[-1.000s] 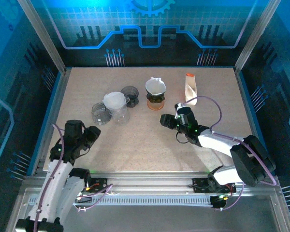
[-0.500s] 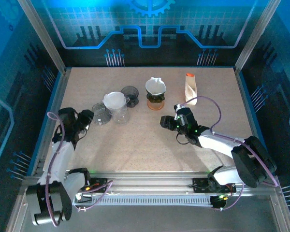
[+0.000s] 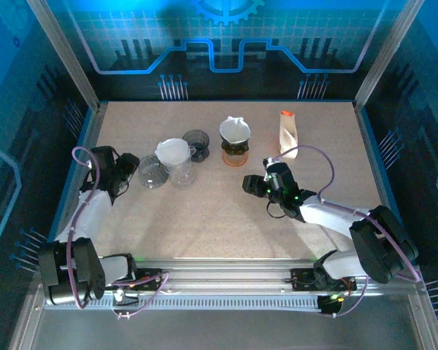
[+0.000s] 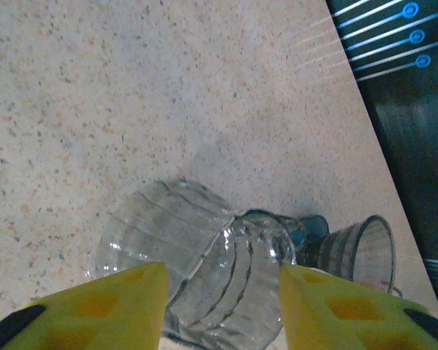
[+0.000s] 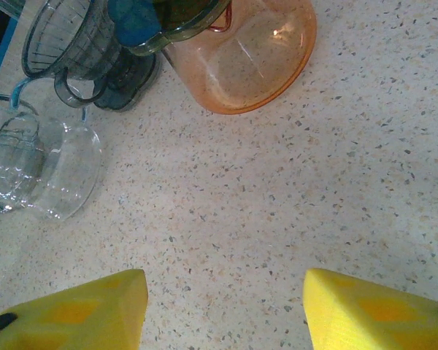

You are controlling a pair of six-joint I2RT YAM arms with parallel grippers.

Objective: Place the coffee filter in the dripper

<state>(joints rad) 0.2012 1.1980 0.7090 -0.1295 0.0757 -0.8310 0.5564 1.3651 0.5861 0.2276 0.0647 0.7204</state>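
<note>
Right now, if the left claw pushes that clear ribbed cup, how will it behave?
The clear cup seems to stand upright, so it would probably slide or tip over. It looks thin and see-through: likely light, stiff, maybe breakable. Its glossy wall may slip in the left claw.

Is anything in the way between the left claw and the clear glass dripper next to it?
Nothing visible. The left gripper has its jaws open, and the clear dripper sits straight ahead of them with nothing between. A second dripper with a white filter stands beyond it, not in the path.
</note>
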